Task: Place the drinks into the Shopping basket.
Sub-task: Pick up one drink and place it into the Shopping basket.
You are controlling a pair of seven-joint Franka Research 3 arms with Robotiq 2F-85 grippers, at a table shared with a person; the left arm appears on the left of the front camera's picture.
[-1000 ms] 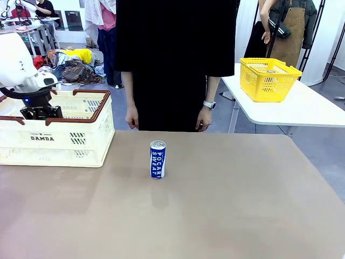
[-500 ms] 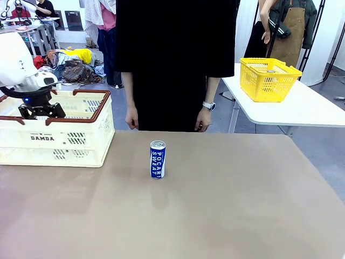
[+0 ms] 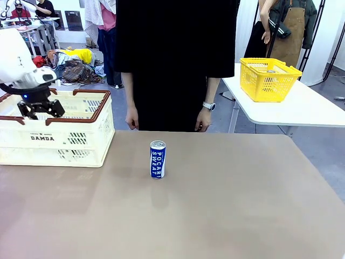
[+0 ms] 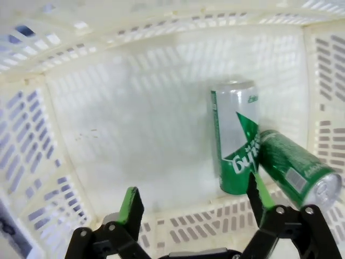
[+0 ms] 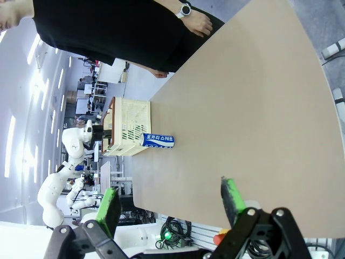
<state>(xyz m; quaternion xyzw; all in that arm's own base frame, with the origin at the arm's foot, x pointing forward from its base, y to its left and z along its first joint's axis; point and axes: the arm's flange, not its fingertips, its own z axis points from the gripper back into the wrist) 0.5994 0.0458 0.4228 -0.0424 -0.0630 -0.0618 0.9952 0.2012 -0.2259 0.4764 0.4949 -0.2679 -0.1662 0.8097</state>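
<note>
preparing the next pick: raise left gripper straight up out of the basket, jaws wide apart and empty, and clear the brown rim before any sideways travel. avoid brushing the two green cans touching on the basket floor near one wall. target: blue can, upright on the table, well apart from the basket. approach from above, place fingers either side of the can body, and close squarely below the silver top to prevent tipping. right gripper: jaws apart, empty, facing across the table.
</note>
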